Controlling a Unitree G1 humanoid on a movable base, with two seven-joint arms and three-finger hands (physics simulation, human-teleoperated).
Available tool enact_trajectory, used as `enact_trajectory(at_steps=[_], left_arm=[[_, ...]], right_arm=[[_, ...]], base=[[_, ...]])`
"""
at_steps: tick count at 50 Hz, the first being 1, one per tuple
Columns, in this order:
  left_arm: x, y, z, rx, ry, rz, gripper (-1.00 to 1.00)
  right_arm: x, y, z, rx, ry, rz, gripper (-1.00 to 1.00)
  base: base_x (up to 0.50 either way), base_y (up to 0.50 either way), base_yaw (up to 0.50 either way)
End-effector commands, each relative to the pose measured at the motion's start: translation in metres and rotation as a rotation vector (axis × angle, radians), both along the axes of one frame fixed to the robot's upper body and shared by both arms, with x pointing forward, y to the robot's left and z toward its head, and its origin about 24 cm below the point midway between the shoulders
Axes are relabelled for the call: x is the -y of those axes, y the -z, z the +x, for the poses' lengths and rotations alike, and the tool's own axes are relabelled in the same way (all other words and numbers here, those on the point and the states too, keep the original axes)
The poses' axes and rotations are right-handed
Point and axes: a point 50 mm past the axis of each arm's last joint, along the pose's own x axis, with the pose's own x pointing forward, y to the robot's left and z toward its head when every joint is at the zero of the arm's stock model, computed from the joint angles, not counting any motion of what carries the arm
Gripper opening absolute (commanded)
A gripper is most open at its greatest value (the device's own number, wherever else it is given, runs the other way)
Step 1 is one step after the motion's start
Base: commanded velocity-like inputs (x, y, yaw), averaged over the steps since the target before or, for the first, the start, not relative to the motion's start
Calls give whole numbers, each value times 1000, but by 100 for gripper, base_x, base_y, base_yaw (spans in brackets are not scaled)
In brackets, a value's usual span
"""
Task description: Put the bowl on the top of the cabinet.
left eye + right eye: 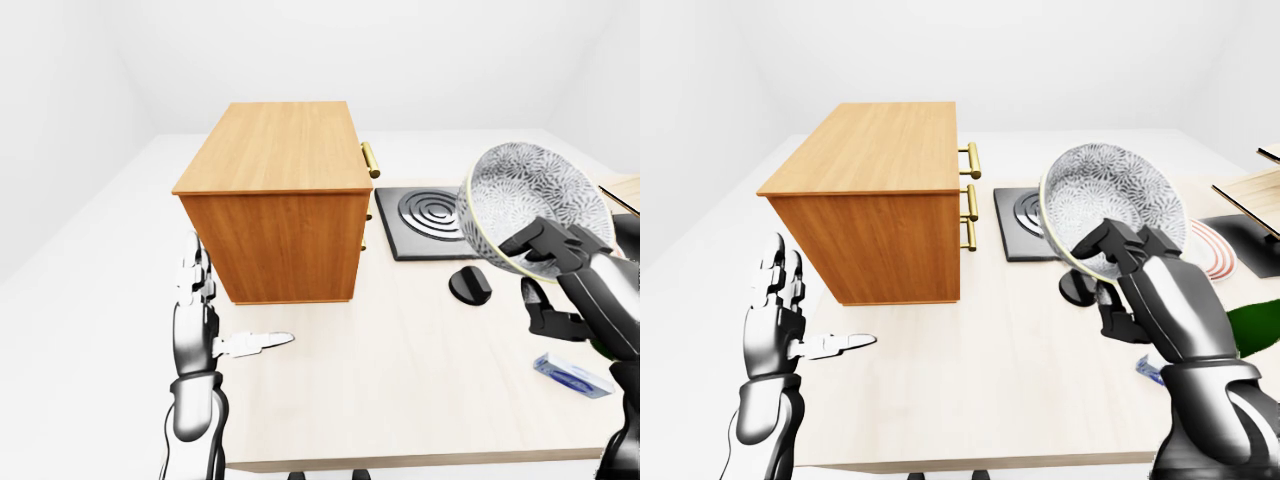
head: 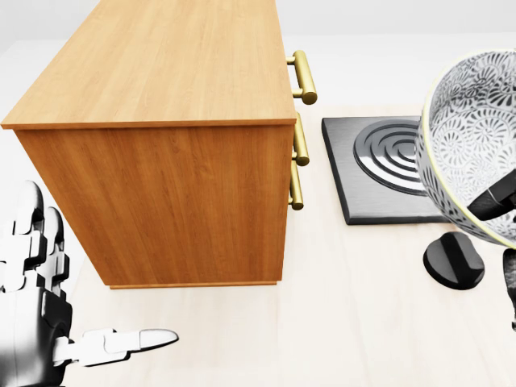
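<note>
Your right hand (image 1: 1130,275) grips the patterned grey bowl (image 1: 535,205) with closed fingers, tilted above the pale bench (image 1: 400,380), right of the wooden cabinet (image 1: 275,200); left hand (image 1: 200,315) fingers spread wide.

A black burner plate (image 1: 432,221) lies mid-counter (image 1: 400,380), a black knob (image 1: 470,285) beside it, a blue packet (image 1: 572,375) near the right edge.

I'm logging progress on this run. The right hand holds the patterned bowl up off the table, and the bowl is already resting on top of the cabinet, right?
Not quite. The right hand does hold the patterned bowl up off the table, but the left-eye view shows the bowl in the air to the right of the cabinet, whose top is bare.
</note>
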Motion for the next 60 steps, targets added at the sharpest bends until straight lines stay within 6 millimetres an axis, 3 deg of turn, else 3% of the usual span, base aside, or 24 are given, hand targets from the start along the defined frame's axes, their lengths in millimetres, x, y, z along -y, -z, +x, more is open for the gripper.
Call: enact_trajectory(at_steps=[1,4,10,14,19,28,43,55,60], left_arm=[[1,0,0,1,6,2,100],[1,0,0,1,7,2,100],[1,1,1,-4,9,2,100],[2,1,1,-4,10,3,100],[2,1,1,-3,11,3,100],[0,1,3,-1,7,-3,100],[0,0,5,2,4,-8,100],[1,2,4,-8,19,-3,100],[1,3,4,-13,21,-3,100]], right_arm=[[3,-64,59,108,-8,-201,-100],[10,-75,95,43,-13,-218,-100],[15,-82,145,-79,-57,-278,-100],[32,-93,195,-99,42,-193,-100],[44,-99,229,-105,206,-158,-100],[23,-126,239,-45,256,-283,-100],[-10,-151,243,14,227,-387,-100],[-60,-166,248,66,111,-384,-100],[-83,-164,250,71,47,-371,-100]], base=[[0,0,0],[0,0,0],[0,0,0],[0,0,0],[0,0,0],[0,0,0],[0,0,0],[0,0,0],[0,0,0]])
